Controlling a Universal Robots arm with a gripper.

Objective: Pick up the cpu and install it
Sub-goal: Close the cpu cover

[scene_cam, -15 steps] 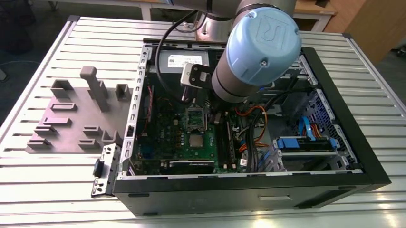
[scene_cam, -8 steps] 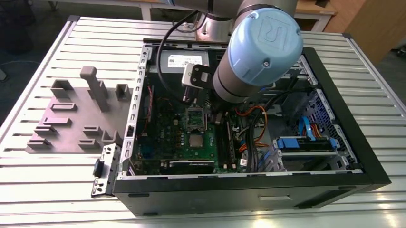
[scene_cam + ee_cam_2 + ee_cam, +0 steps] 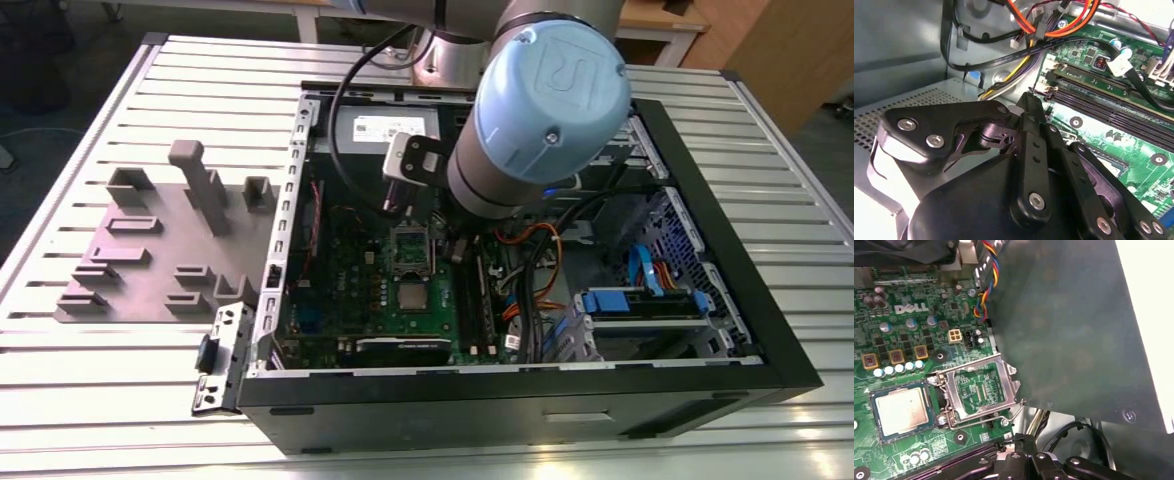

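Observation:
The cpu [image 3: 902, 410] is a small silvery square lying flat in its black-rimmed socket on the green board; in the exterior view the cpu [image 3: 412, 293] sits mid-board inside the open case. Right beside it the metal socket frame [image 3: 979, 387] stands swung open, showing a bare patch of board through its window, its wire lever [image 3: 1004, 417] loose at the edge. My gripper [image 3: 1029, 97] is black, its fingertips drawn together with nothing between them, just above the memory slots [image 3: 1104, 100]. It hangs a short way off the frame [image 3: 410, 248], apart from the cpu.
The black case wall [image 3: 534, 395] rings the board. A grey box with a white label [image 3: 380, 125] sits at the back, orange and black cables [image 3: 1054, 25] cross beside the gripper, and a blue drive bay [image 3: 641, 300] lies on the exterior view's right. A grey fixture plate [image 3: 160, 240] rests on the table.

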